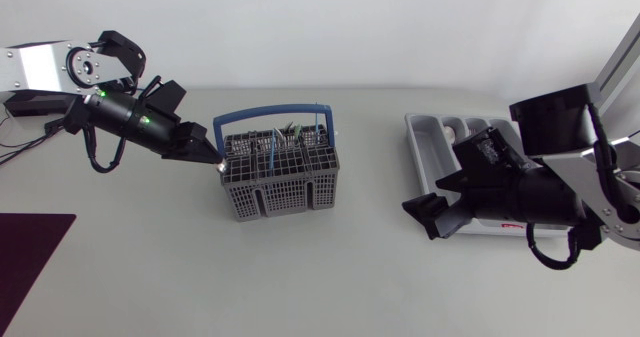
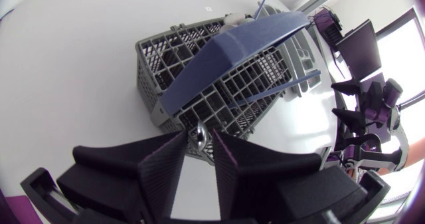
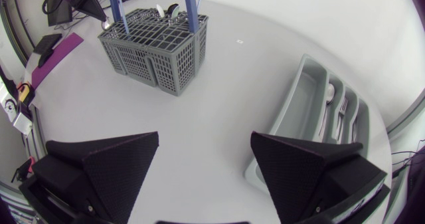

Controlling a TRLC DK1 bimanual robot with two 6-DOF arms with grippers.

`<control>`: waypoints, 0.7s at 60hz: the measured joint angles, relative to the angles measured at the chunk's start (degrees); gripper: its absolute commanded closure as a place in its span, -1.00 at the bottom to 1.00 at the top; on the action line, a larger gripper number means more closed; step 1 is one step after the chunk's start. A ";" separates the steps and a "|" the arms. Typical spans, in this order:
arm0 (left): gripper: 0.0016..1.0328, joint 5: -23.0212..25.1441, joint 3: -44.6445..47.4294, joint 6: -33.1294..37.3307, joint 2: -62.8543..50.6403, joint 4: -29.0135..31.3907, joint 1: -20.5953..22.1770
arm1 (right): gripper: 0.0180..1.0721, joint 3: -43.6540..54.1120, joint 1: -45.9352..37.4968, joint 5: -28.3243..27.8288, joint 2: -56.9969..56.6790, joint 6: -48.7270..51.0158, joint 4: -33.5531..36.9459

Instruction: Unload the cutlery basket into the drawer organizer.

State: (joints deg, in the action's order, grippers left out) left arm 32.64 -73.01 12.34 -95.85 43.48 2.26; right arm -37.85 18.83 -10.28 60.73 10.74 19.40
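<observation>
The grey cutlery basket [image 1: 280, 172] with a blue handle [image 1: 275, 110] stands mid-table, several pieces upright in it. My left gripper [image 1: 214, 159] is at the basket's left end, shut on the shiny end of a cutlery piece [image 2: 200, 135] that sticks up between its fingertips [image 2: 178, 151]. The grey drawer organizer [image 1: 428, 140] lies to the right, with a spoon [image 3: 330, 93] and other cutlery in its slots. My right gripper [image 1: 428, 217] hangs open and empty over the table just in front of the organizer [image 3: 302, 98], partly covering it in the head view.
A dark purple mat [image 1: 30, 257] lies at the table's front left corner. Bare table stretches between the basket [image 3: 156, 44] and the organizer. Cables trail at the far left by my left arm's base.
</observation>
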 measured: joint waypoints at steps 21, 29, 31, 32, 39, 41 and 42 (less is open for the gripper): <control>0.66 2.38 -2.19 0.22 -3.89 1.90 0.52 | -0.90 0.00 -0.02 0.00 0.00 -0.02 -0.31; 0.69 4.46 -2.56 0.68 -3.98 3.19 0.42 | -0.90 0.02 -0.02 0.00 0.00 -0.02 -0.33; 0.69 4.70 -2.71 1.05 -3.98 3.65 0.28 | -0.90 0.02 -0.02 0.00 0.00 -0.02 -0.33; 0.69 4.81 -2.78 1.07 -3.98 3.82 0.24 | -0.90 0.02 -0.02 0.00 0.00 -0.02 -0.33; 0.69 6.03 -3.15 1.44 -3.82 4.90 -0.39 | -0.90 0.04 -0.02 0.00 0.00 -0.02 -0.55; 0.69 6.29 -3.23 1.46 -3.61 5.20 -0.66 | -0.90 0.07 -0.02 0.00 0.00 -0.02 -0.94; 0.69 6.38 -3.23 1.46 -3.48 5.38 -0.68 | -0.90 0.07 -0.02 0.00 0.00 0.00 -1.07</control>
State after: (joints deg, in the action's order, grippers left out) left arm 39.03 -76.25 13.80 -99.33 48.86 1.58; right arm -37.78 18.81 -10.28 60.73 10.74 18.33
